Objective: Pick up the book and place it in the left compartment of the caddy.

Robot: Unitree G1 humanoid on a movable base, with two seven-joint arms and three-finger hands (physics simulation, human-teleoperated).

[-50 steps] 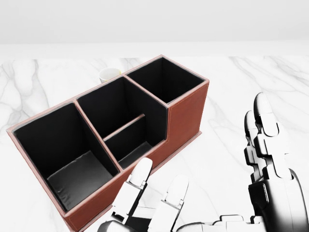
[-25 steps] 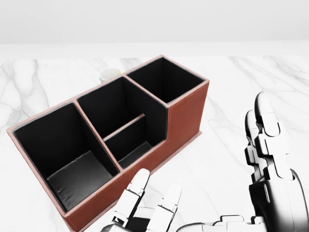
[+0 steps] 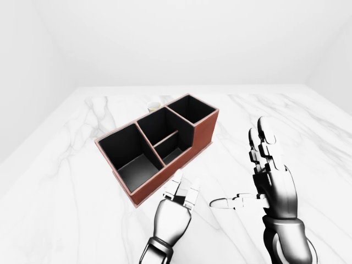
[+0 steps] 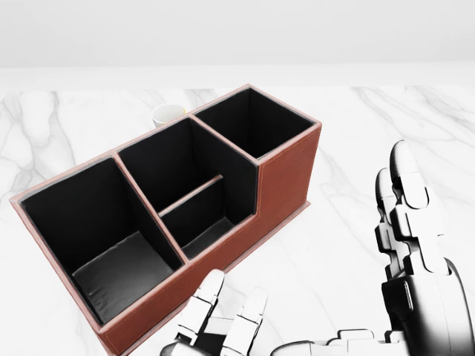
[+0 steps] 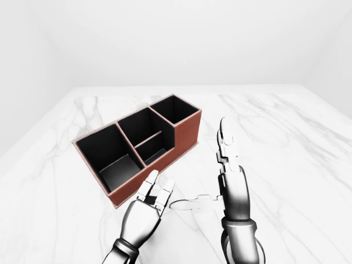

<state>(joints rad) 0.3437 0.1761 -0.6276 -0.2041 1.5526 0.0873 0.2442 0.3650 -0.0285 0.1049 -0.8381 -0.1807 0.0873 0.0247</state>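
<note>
So the caddy [image 4: 282, 185] sits on the marble bench [image 3: 308, 137], angled, roughly mid-bench and a bit toward its left side in the left-eye view. All of its compartments look empty, including the left compartment [image 4: 96, 237] where the book is supposed to end up. The book itself? I can't make it out in any of the three views, so I can't say where it is.

Both hands are empty. The left hand [image 3: 175, 212] hovers low, just beside the caddy's near wall, fingers [image 4: 206, 293] straight and spread. The right hand [image 3: 269, 181] is held upright to the right of the caddy, well clear of it, fingers extended and thumb [image 3: 228, 202] sticking out sideways toward the left hand. There's also a small pale cup [image 4: 169, 113] peeking out behind the caddy's far wall.

My read: the pickup hasn't happened yet, we're at the grasp-the-book stage. Next move probably means getting a hand on the book, wherever it is. The drop target is clear to go into, at least.
</note>
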